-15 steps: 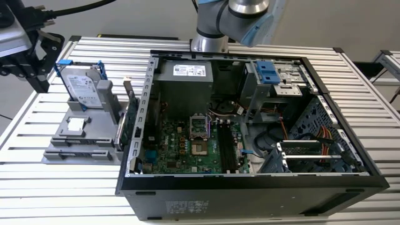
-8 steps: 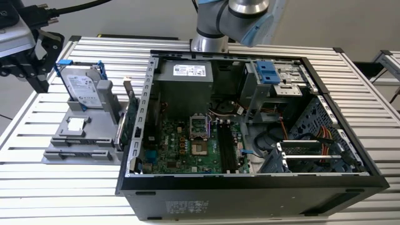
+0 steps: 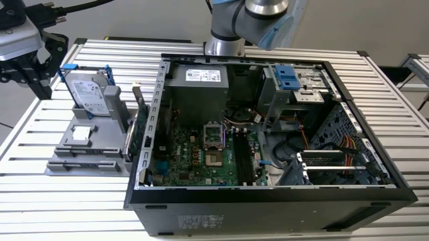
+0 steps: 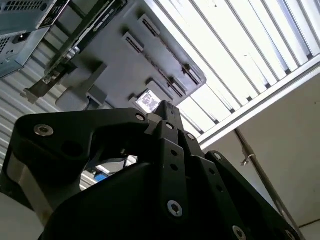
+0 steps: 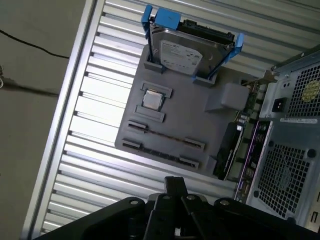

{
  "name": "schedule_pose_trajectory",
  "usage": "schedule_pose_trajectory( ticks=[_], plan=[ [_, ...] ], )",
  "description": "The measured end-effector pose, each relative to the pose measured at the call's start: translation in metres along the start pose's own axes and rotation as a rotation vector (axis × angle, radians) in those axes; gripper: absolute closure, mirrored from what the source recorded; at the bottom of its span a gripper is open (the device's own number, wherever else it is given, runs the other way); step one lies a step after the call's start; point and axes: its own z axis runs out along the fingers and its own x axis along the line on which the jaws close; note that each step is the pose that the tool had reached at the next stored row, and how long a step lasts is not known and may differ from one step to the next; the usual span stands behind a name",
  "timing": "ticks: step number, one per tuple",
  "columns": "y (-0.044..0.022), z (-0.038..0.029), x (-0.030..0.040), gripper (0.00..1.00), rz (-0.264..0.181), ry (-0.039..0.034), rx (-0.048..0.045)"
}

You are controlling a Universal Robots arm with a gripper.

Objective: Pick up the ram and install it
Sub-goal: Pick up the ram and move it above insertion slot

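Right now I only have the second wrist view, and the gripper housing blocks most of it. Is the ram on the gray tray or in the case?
Observer: On the tray. In the first wrist view the ram shows as a thin dark strip running between the end holders of the gray tray.
Operator: And my position?
Observer: In the exterior view the gripper hangs over the slatted table at that view's left. It is outside the case, with the upright hard drive between the two.
Operator: Is it opened up?
Observer: Yes. The side is off and the motherboard is exposed in the exterior view.
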Motion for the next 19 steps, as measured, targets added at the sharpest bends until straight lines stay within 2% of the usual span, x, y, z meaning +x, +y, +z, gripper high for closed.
schedule_pose_trajectory(
  ticks=[19],
  plan=[
    [0.0, 0.0, 0.0, 1.0, -0.141, 0.0066, 0.0006]
  ],
)
